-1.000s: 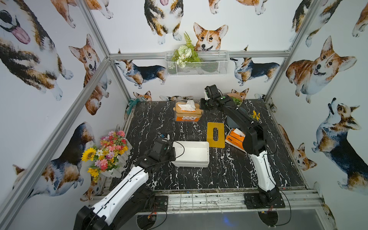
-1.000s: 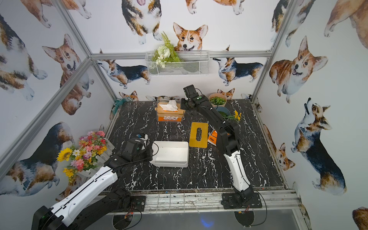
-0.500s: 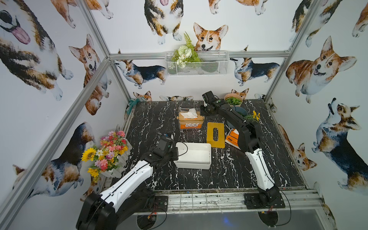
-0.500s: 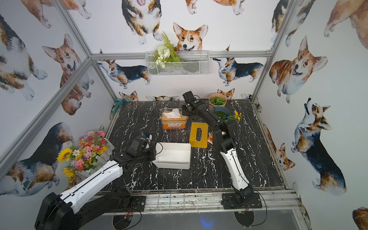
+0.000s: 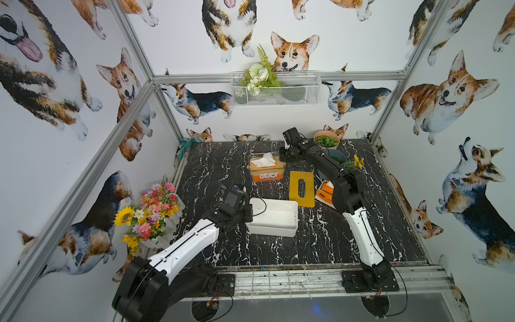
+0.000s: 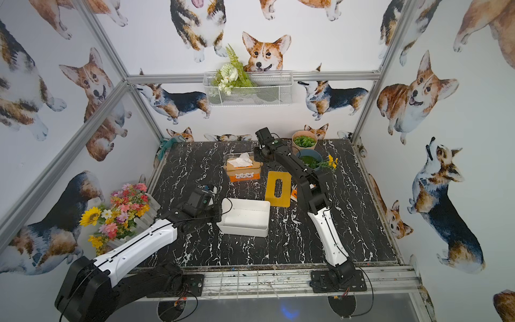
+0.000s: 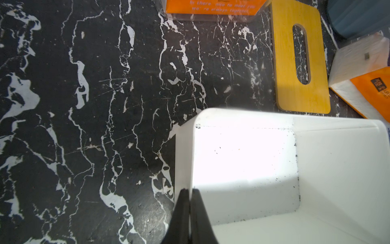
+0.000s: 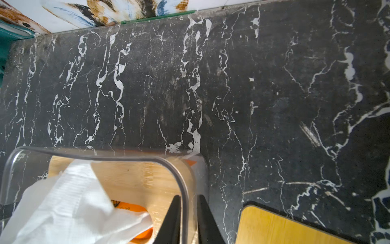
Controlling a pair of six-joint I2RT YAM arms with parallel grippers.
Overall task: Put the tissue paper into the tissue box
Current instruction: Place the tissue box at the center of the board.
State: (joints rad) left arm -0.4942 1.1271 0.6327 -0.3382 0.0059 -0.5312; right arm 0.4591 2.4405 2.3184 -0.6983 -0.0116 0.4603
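White tissue box [image 5: 270, 231] open-topped, clear box [image 8: 105, 158] with tissue [image 5: 263, 161] poking out

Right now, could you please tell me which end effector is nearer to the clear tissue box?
Right. The right end effector straddles a side wall of the clear tissue box. The left end effector is well away, nearer the front, clamped on the rim of the white box.

tissue paper pack [image 5: 323, 193]: orange-white, lying flat, apart from box | tissue box [image 5: 270, 230]: white, open-topped, upright
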